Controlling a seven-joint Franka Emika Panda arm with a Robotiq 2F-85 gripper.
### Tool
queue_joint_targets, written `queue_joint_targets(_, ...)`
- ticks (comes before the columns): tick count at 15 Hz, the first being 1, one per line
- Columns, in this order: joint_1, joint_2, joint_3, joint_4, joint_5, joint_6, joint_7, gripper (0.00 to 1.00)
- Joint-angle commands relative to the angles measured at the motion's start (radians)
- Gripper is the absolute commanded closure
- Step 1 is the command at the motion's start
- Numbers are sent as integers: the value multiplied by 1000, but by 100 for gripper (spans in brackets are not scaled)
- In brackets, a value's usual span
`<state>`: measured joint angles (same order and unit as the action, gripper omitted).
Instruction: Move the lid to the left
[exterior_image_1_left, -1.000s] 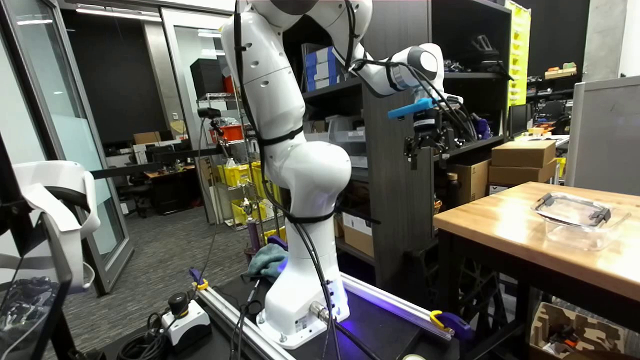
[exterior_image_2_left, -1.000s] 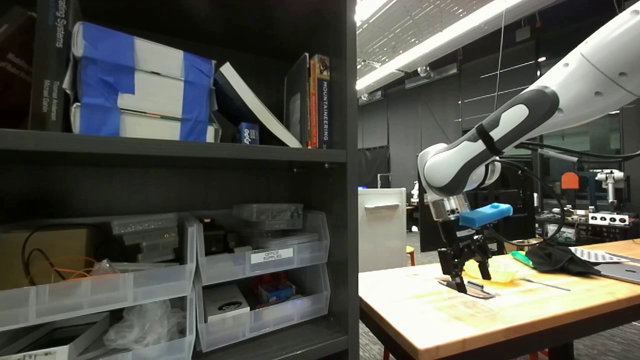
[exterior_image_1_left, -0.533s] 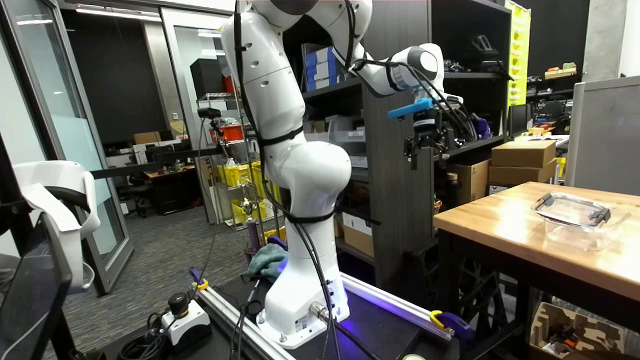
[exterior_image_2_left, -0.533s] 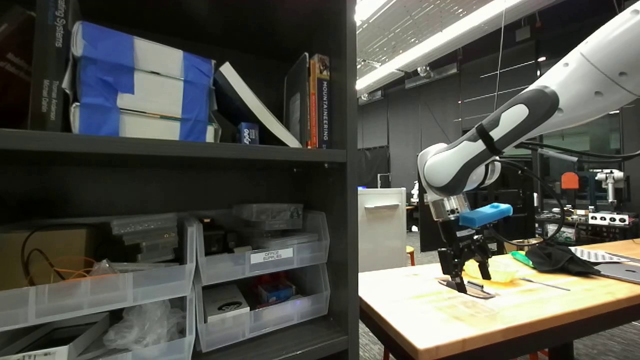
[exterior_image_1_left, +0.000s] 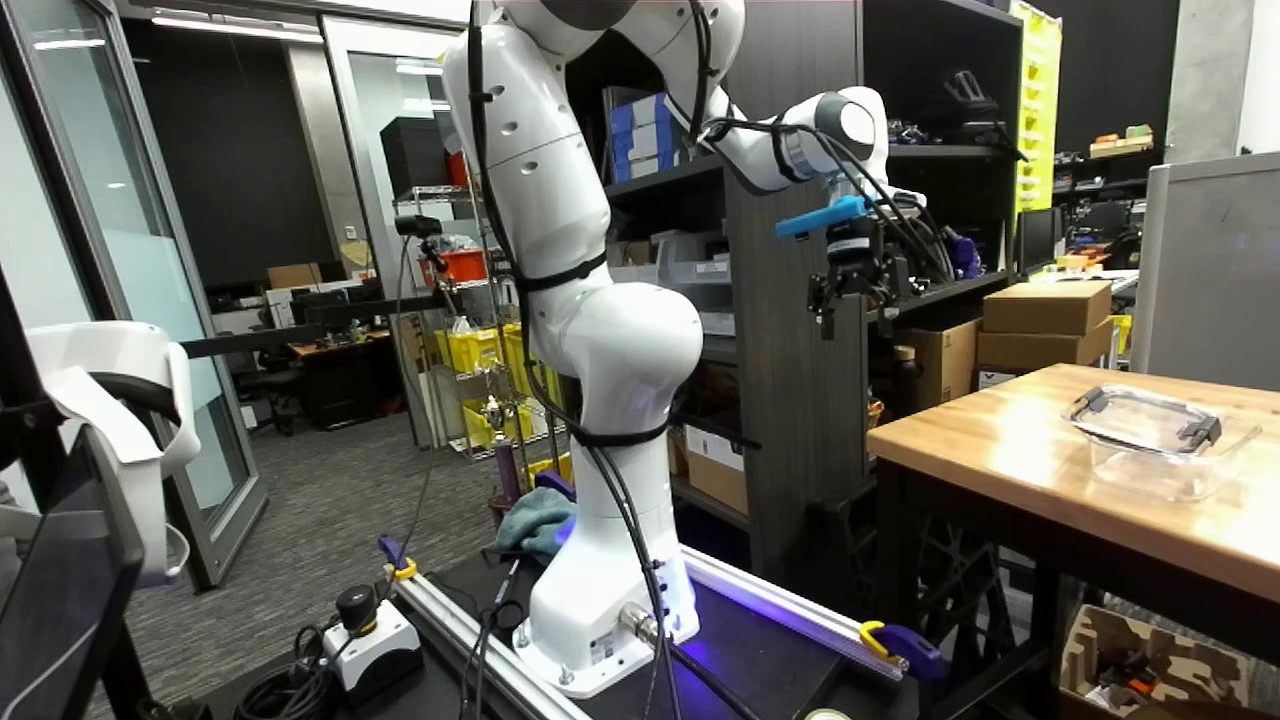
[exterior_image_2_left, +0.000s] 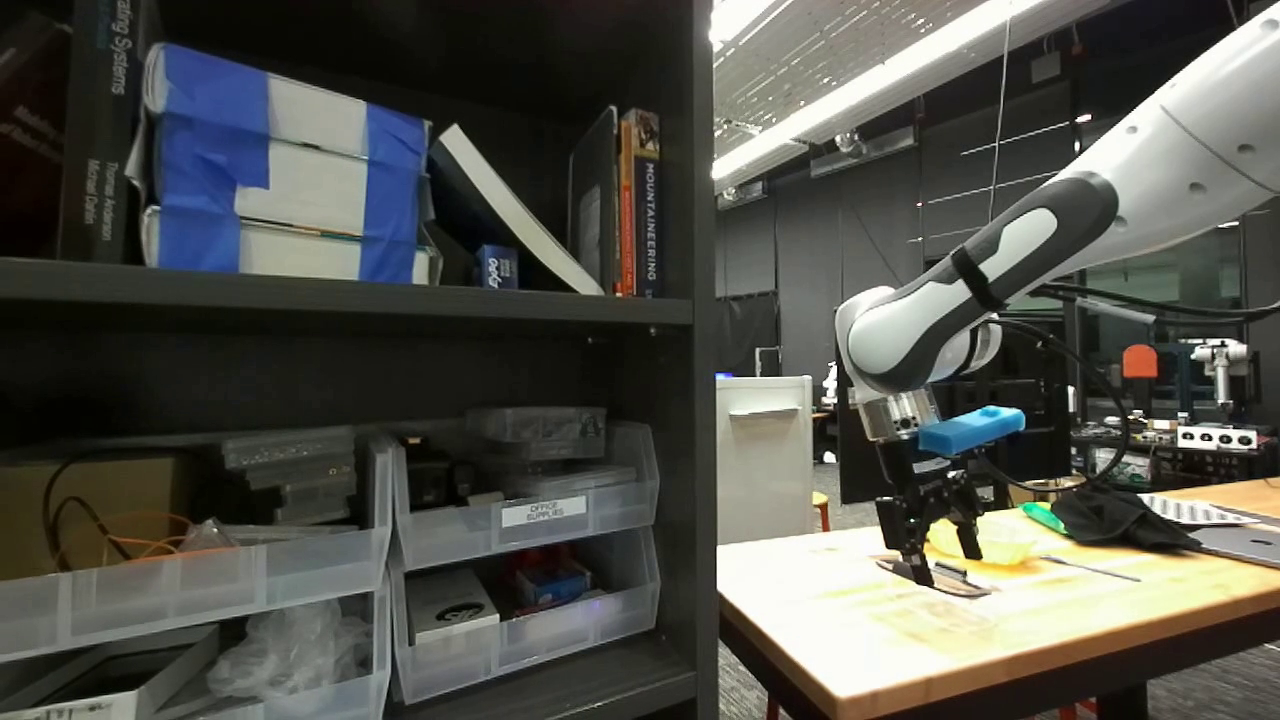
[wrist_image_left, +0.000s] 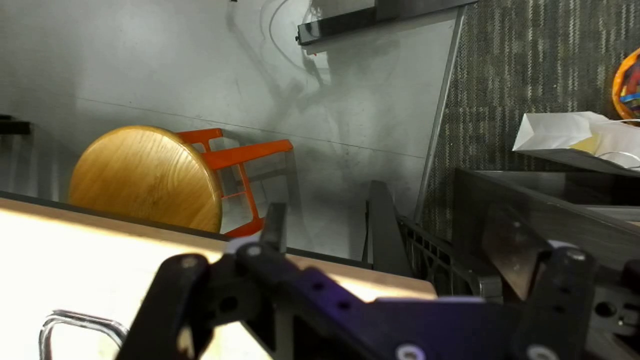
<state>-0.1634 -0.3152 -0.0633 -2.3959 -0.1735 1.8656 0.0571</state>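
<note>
Gripper (exterior_image_2_left: 947, 568): we see the fingers spread wide in midair.
Lid (exterior_image_1_left: 1145, 419): we find it lower, well apart from them, by the wrist view's bottom-left corner.

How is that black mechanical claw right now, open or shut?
Open: in an exterior view the black mechanical claw shows a gap between its two fingers. The flat, see-through, dark-rimmed plastic lid lies apart from it.

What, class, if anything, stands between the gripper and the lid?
Nothing visible does. In an exterior view, the gripper hangs apart from the lid, with open air and part of the table between them; the boxes appear behind the table, out of the way. In the wrist view, the gripper itself hides part of the lid.
</note>
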Motion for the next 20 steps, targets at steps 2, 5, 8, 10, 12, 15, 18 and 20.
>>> queue_joint_targets(2,13,0,-12,1,-3,-2,3,0)
queue_joint_targets(5,14,19,-13,14,0,7,7,0)
queue_joint_targets(8,17,55,-15,43,14,-6,0,0)
queue_joint_targets(10,20,69,-18,60,32,-4,0,0)
queue_joint_targets(12,18,83,-23,81,54,16,15,0)
queue_joint_targets(15,9,111,-34,114,78,75,47,0)
queue_joint_targets(18,-2,146,-49,133,69,140,80,0)
queue_joint_targets(20,-7,172,-59,135,59,178,101,0)
